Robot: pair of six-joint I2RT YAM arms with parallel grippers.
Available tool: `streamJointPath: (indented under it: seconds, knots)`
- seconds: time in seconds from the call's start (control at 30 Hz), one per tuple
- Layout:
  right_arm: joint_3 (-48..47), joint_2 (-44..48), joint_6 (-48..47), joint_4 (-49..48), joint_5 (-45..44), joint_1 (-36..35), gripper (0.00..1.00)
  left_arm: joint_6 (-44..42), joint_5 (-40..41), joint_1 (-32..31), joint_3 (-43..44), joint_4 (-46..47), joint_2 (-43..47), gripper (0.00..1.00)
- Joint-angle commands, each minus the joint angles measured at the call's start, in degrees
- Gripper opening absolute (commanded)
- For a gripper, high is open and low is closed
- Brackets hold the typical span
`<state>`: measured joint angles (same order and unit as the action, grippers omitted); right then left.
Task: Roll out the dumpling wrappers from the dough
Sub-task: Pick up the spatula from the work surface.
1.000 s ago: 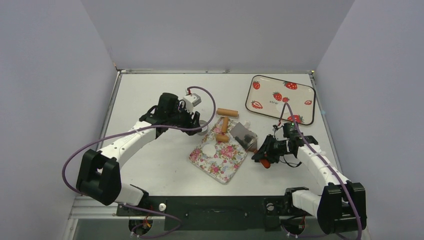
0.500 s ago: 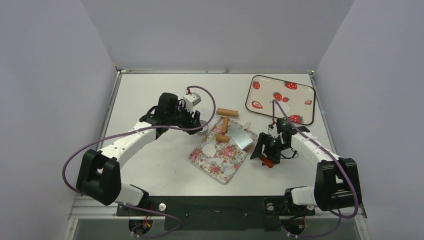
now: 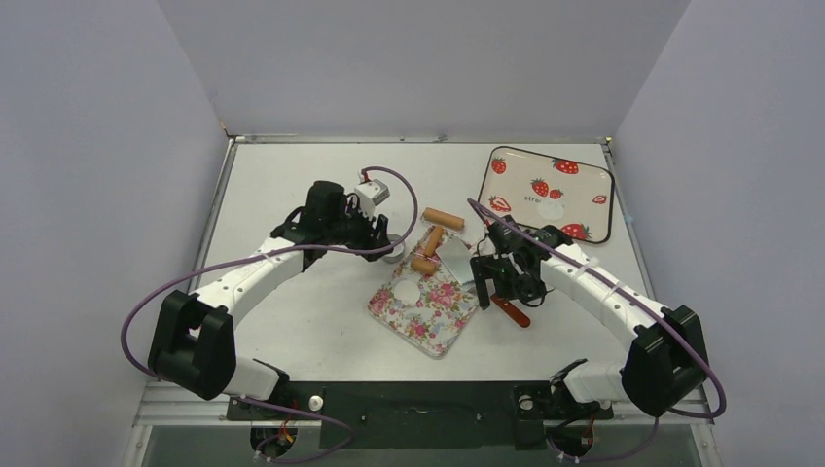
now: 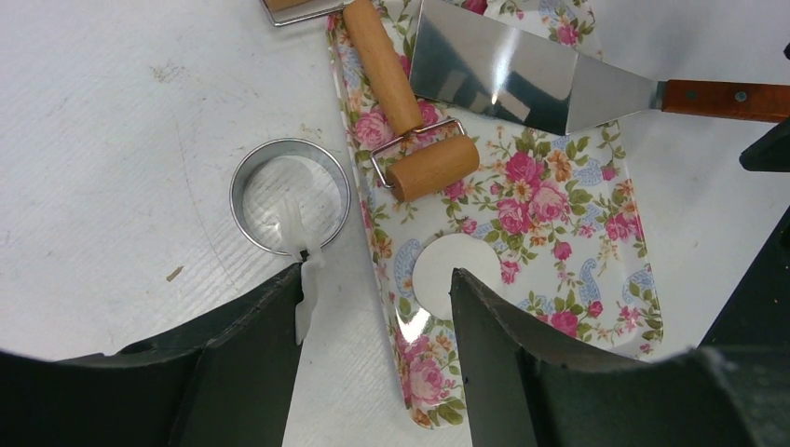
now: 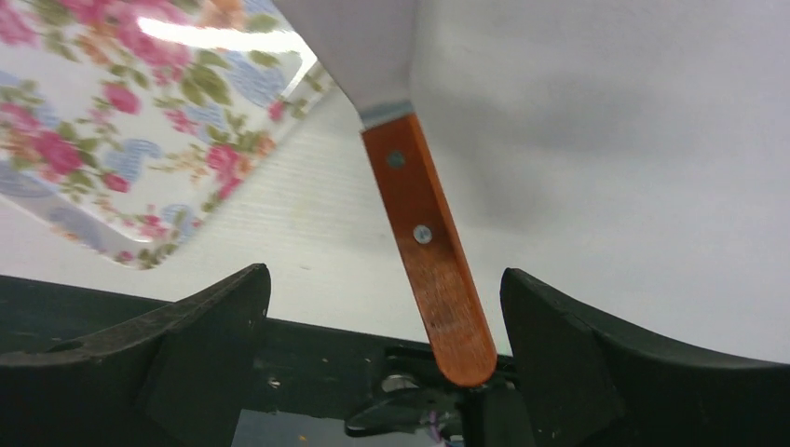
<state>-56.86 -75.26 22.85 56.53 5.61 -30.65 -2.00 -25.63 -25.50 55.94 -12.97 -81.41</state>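
**Wrist cameras fill in what the overhead misses**

The left wrist view shows one dumpling wrapper, a white disc, lying on the floral tray at the edge nearest the silver ring. The left gripper hangs above that edge, jaws spread. The right wrist view shows the right gripper gaping. The spatula handle lies free between its fingers, just beside the tray's corner.

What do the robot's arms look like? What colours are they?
The left arm and right arm have white tube-like links with chunky black joints. A thin purple cable loops along each one. The left end effector and right end effector each have two dark fingers.
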Motion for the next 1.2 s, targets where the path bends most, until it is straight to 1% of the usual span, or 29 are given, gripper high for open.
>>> streamJointPath:
  seconds: [0.0, 0.13, 0.27, 0.37, 0.5, 0.57, 0.67, 0.7, 0.73, 0.77, 0.83, 0.93, 0.97, 1.07, 1.13, 1.17]
  knots:
    - [-0.38, -1.71, -1.20, 5.50, -8.47, -2.11, 0.89, 2.55, 0.85, 0.53, -1.29, 3.53, 2.22, 0.54]
    - [0.54, -4.42, -0.27, 2.91, -7.35, -4.29, 0.90, 6.22, 3.49, 0.52, -4.32, 3.78, 3.05, 0.54]
    - [2.00, -7.21, -0.62, 1.93, -8.97, -5.54, 0.87, 8.83, 9.53, 0.45, -7.71, 2.56, 4.23, 0.54]
    - [2.19, -8.95, -1.04, 1.73, -12.45, -5.56, 0.86, 11.01, 11.05, 0.44, -9.97, 3.02, 4.86, 0.54]
    - [0.88, -11.89, -1.44, 1.35, -13.01, -5.54, 0.84, 12.74, 11.72, 0.36, -12.38, 4.57, 5.56, 0.54]
    - [-0.32, -12.57, -1.32, 1.06, -13.33, -5.71, 0.79, 12.69, 11.74, 0.32, -12.55, 4.73, 5.73, 0.54]
    - [-1.21, -12.80, -1.28, 1.00, -14.08, -5.65, 0.62, 12.33, 11.89, 0.35, -12.58, 4.91, 5.88, 0.54]
    - [-1.00, -12.84, -1.30, 1.09, -14.25, -5.47, 0.45, 12.29, 11.95, 0.40, -12.60, 5.00, 5.89, 0.54]
    - [-0.36, -13.10, -1.18, 1.12, -13.99, -4.96, 0.36, 12.42, 12.23, 0.44, -12.76, 5.12, 5.90, 0.54]
    - [0.08, -13.13, -1.07, 1.08, -13.75, -4.65, 0.17, 12.93, 12.34, 0.44, -12.96, 5.43, 5.86, 0.54]
    - [0.93, -12.78, -0.61, 1.29, -13.44, -4.02, 0.05, 14.46, 11.81, 0.45, -13.46, 6.14, 5.86, 0.54]
    - [-0.52, -10.59, 0.24, 3.43, -14.46, -4.02, 0.00, 16.47, 8.78, 0.44, -15.17, 9.44, 6.21, 0.54]
    - [-1.94, -10.20, 0.46, 3.99, -14.65, -4.07, 0.00, 17.39, 7.86, 0.38, -16.59, 10.28, 6.40, 0.54]
    - [-4.83, -8.17, 0.72, 8.02, -14.67, -4.62, 0.00, 19.47, 9.00, 0.36, -19.17, 12.04, 6.53, 0.54]
    - [-7.61, -6.42, 0.06, 9.96, -12.65, -6.30, 0.00, 20.39, 10.00, 0.36, -20.45, 13.86, 6.56, 0.54]
    - [-9.02, -4.99, -0.75, 10.29, -11.85, -8.58, 0.00, 20.86, 10.84, 0.36, -21.27, 14.16, 6.71, 0.54]
